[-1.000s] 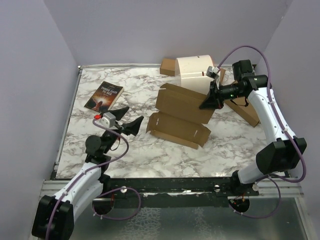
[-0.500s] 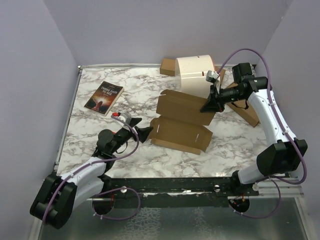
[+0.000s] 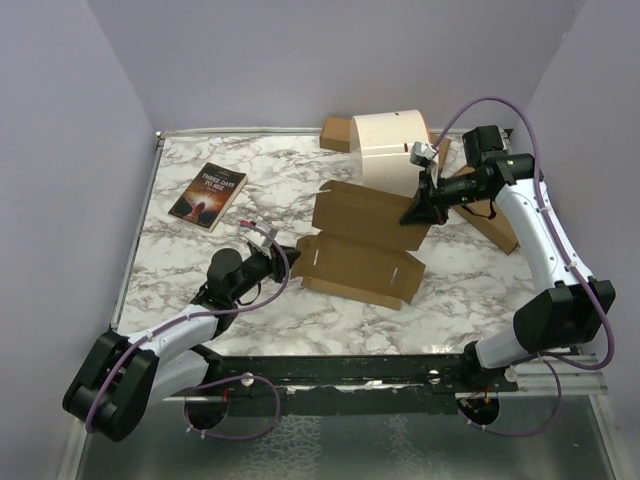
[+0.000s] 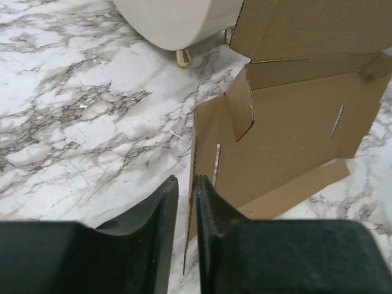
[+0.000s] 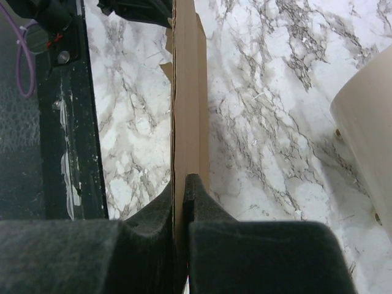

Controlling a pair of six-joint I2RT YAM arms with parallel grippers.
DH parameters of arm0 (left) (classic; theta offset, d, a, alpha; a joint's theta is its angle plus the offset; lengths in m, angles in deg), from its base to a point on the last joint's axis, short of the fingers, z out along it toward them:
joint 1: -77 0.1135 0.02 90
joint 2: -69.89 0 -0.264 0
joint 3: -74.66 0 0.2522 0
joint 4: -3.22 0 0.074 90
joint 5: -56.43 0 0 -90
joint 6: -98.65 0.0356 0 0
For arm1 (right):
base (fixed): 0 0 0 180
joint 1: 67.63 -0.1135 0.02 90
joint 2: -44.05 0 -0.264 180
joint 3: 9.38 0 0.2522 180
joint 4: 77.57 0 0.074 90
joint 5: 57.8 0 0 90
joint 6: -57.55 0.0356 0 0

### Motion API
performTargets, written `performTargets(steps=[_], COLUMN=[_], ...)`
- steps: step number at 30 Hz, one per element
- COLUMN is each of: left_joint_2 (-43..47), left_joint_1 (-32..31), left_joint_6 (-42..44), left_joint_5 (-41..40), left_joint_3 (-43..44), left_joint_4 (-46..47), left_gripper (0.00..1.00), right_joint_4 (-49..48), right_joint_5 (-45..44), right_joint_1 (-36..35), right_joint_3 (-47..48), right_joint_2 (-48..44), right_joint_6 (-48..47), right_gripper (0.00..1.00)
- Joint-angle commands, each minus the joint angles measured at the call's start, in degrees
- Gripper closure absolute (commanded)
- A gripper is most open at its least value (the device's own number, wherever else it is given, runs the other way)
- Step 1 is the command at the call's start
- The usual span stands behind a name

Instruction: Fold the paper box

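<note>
Paper box [image 3: 360, 262] edges: right gripper [image 5: 183, 182] pinches one, left gripper [image 4: 185, 182] (slightly spread) straddles another.

The tabletop [image 3: 272, 195] is lying bare between the book [image 3: 208, 194] and the paper box [image 3: 362, 262]. A white tub [image 3: 392, 148] is blocking behind.

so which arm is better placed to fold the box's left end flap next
Left. The left arm has its jaws straddling the raised left flap of the paper box, with only a narrow gap left. The right arm has its jaws shut on the far right edge, likely steadying it.
</note>
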Motion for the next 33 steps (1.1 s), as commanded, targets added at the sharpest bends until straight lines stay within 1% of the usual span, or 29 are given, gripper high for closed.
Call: performTargets(steps=[1,2,5,10,15,18,22,28,33], left_joint_2=[-1.7,-2.1,-3.7,-8.6,-18.0,-23.3,-28.4,-27.6,-26.2], left_joint_1=[-0.3,-0.5,-1.3,-2.5,-2.9,-2.9,-3.0,-3.2,-3.4], left_joint_6=[1.3,1.3,2.9,9.7,15.7,17.0,17.8,18.4,19.4], left_joint_5=[-2.5,-3.4,-5.3,-7.0,-6.1,-6.1,-5.5,-4.6,-2.8], left_joint_3=[1.5,1.4,1.5,-0.4,-4.1,-6.7,-9.5,-11.7,-12.5], left_joint_4=[2.7,4.5,10.5,25.4,41.7,51.4,59.5,59.7,58.3], left_gripper=[0.89,0.94,1.0,1.0,1.0,1.0,1.0,1.0,1.0], right_joint_4=[-0.5,-0.9,-2.9,-4.5,-3.7,-3.9,-2.0,-1.0,-2.6], right_joint_5=[-1.7,-2.0,-2.0,-1.3,-0.3,0.5,3.0,4.0,2.3], right_joint_1=[-2.6,-3.2,-4.5,-4.6,-4.6,-4.6,-4.6,-4.6,-4.6], right_joint_3=[2.3,2.7,4.5,6.9,3.5,0.4,-0.7,-3.0,-6.2], right_joint_2=[-1.9,-2.0,-1.9,-0.3,1.7,2.2,3.0,2.3,1.8], right_joint_6=[-1.6,-1.4,0.1,1.6,1.4,1.3,-0.2,-0.8,1.7], right_gripper=[0.99,0.99,0.99,0.99,0.99,0.99,0.99,0.99,0.99])
